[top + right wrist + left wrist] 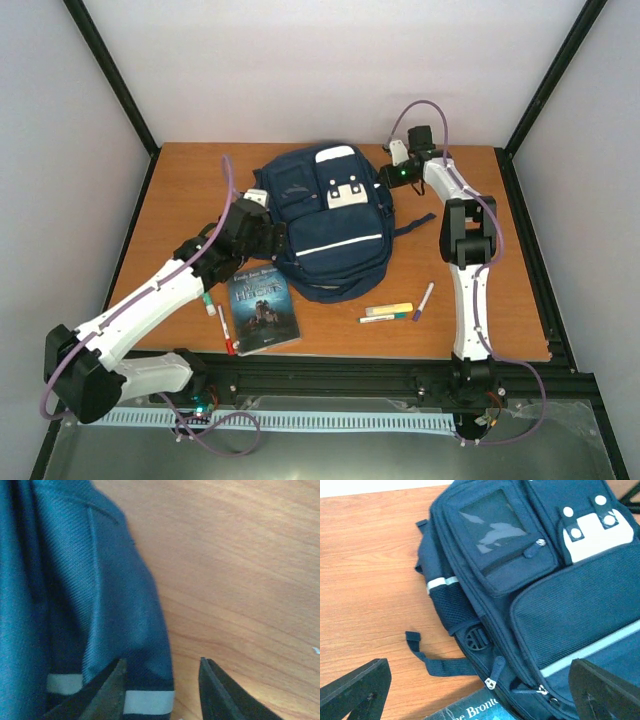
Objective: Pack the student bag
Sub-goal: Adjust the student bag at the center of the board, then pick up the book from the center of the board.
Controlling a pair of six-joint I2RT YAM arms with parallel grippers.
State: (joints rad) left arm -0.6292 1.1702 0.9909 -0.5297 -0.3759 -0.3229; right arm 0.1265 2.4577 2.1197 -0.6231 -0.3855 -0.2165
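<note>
The student bag, navy with white stripes and patches, lies flat in the middle of the wooden table. My left gripper hangs wide open over the bag's left lower side. In the left wrist view, the student bag fills the middle and right of the frame, and a zipper pull lies between the open left gripper's fingers. My right gripper is at the bag's top right corner. Its jaws stand apart around the edge of the student bag, with one finger over the fabric and the other over bare table.
A dark-covered book lies against the bag's near edge. A red and white marker lies left of the book. To the right lie a yellow highlighter, a green pen and a purple pen. A loose strap trails onto the table.
</note>
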